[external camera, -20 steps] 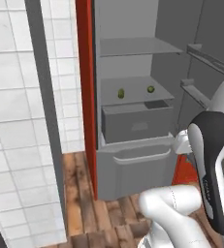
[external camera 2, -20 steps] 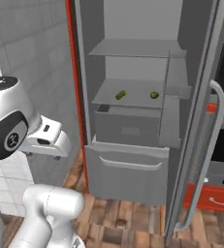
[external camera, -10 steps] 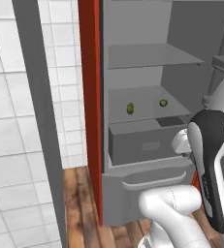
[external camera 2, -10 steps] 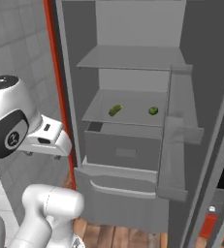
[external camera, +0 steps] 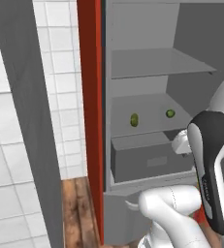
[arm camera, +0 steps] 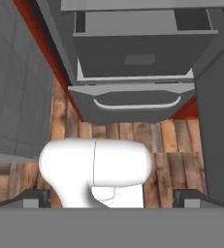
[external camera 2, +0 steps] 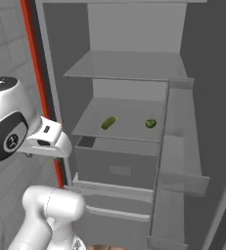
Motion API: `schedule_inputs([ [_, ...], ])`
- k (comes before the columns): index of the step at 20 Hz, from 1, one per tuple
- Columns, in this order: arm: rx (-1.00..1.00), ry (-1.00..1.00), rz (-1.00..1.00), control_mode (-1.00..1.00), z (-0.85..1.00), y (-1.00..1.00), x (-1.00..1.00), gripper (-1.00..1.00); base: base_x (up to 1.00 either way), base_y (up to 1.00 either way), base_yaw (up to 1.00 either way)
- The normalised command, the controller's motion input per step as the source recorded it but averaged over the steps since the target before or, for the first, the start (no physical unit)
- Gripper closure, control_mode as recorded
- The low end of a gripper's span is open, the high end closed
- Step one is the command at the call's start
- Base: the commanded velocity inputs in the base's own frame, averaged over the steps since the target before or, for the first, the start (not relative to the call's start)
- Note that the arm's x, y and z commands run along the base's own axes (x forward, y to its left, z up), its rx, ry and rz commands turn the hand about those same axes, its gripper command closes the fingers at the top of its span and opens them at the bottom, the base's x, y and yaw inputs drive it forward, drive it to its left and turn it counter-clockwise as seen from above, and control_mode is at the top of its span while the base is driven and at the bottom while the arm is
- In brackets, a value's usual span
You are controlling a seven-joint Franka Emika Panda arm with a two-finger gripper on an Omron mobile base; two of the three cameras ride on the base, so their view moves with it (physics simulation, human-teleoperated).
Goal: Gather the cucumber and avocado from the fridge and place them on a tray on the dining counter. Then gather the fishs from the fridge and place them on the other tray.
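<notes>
wall: white tiled wall (external camera: 16,145) at far left in left base view, grey vertical post in front of it
fridge side: red panel (external camera: 90,121) runs top to bottom along the left edge of the open fridge (external camera 2: 129,34); same red edge shows at upper left in right base view
top shelf: grey shelf (external camera 2: 129,66), bare
middle shelf: grey shelf (external camera 2: 126,128) carrying both green items
cucumber: small elongated yellow-green cucumber (external camera 2: 108,122) lying on the left part of the middle shelf, tilted diagonally; also seen at (external camera: 134,120)
avocado: round dark green avocado (external camera 2: 150,123) on the same shelf, right of the cucumber, well apart from it; also at (external camera: 170,113)
drawer: grey box drawer (external camera 2: 117,163) just under the middle shelf, pulled out a little; open top visible in hand view (arm camera: 142,43)
lower drawer: grey front with curved handle (arm camera: 137,104), below the box drawer
floor: wood planks (arm camera: 176,145) in front of the fridge
door: fridge door (external camera 2: 180,171) swung open on the right, inner bins visible
fingers: two dark tips at the bottom corners of hand view, spread wide apart, nothing between them, gripper (arm camera: 111,196) aimed down at floor and lower drawer, well apart from cucumber and avocado
arm: white arm (external camera 2: 16,132) held low in front of the fridge, not reaching inside
</notes>
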Motion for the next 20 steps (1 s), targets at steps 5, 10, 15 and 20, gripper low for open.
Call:
schedule_inputs([
  [5,0.0,0.0,0.0,1.0,0.0,0.0,0.0,-1.0,0.55,-0.34,0.0],
  [10,0.0,0.0,0.0,1.0,0.0,0.0,0.0,-1.0,0.42,-0.33,0.01],
  [15,0.0,0.0,0.0,1.0,0.0,0.0,0.0,-1.0,0.51,-0.16,0.0],
  [20,0.0,0.0,0.0,1.0,0.0,0.0,0.0,-1.0,0.51,-0.03,0.0],
])
